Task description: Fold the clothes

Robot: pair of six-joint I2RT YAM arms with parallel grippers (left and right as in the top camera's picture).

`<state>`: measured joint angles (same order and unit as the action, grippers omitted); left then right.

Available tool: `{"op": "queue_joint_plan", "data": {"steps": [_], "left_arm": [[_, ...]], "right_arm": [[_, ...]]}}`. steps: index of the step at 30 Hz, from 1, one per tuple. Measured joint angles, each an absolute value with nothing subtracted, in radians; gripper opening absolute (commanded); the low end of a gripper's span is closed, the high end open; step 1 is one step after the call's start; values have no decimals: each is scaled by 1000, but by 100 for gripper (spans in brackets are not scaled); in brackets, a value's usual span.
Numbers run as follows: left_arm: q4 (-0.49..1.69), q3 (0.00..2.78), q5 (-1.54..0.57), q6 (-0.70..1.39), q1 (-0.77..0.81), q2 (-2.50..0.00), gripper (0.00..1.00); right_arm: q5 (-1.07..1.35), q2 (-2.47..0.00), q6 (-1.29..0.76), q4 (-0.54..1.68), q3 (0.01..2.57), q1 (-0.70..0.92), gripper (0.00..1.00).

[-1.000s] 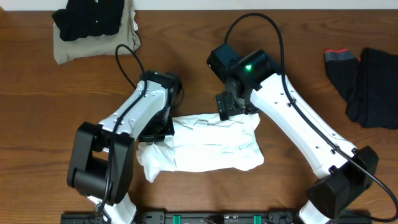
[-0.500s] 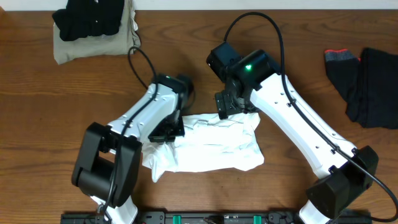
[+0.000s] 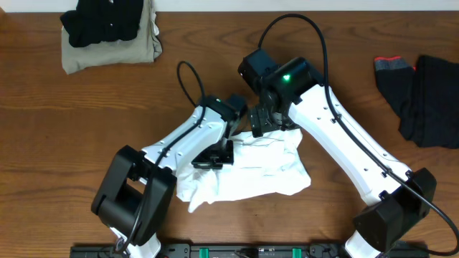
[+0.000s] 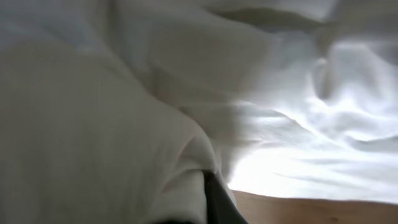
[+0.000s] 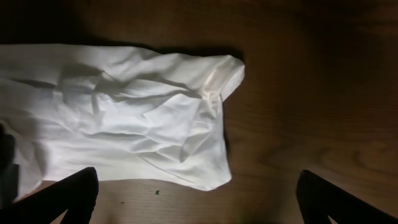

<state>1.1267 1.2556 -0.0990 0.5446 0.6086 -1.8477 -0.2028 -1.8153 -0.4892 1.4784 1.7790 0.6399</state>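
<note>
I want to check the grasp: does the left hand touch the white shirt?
Touching. The left wrist view shows the white shirt draped over a dark finger of the left hand.

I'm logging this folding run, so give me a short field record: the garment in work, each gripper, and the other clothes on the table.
Garment in work: wrinkled white short-sleeved shirt, bunched up
Left gripper: buried in the shirt, closed
Right gripper: open, over the shirt's edge
Other clothes: black garment atop khaki garment, far left; dark garments, far right
</note>
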Motion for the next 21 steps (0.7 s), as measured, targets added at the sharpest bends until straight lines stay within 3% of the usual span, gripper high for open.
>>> {"op": "queue_joint_plan", "data": {"steps": [9, 10, 11, 12, 14, 21], "left_arm": [[1116, 1256, -170, 547, 643, -1848, 13], [1113, 1256, -173, 548, 642, -1848, 17], [1109, 1256, -176, 544, 643, -1845, 52], [1103, 1256, -178, 546, 643, -1843, 77], [1078, 1256, -182, 534, 644, -1823, 98], [1005, 1256, -192, 515, 645, -1746, 98]], "right_arm": [[-203, -1815, -501, 1469, 1779, 636, 99], [-202, -1815, -501, 1465, 1779, 632, 99], [-203, -1815, -502, 1462, 1779, 624, 99], [-203, -1815, -503, 1457, 1779, 616, 99], [-202, -1815, -508, 1450, 1779, 596, 99], [-182, -1815, -511, 1434, 1779, 522, 99]]}}
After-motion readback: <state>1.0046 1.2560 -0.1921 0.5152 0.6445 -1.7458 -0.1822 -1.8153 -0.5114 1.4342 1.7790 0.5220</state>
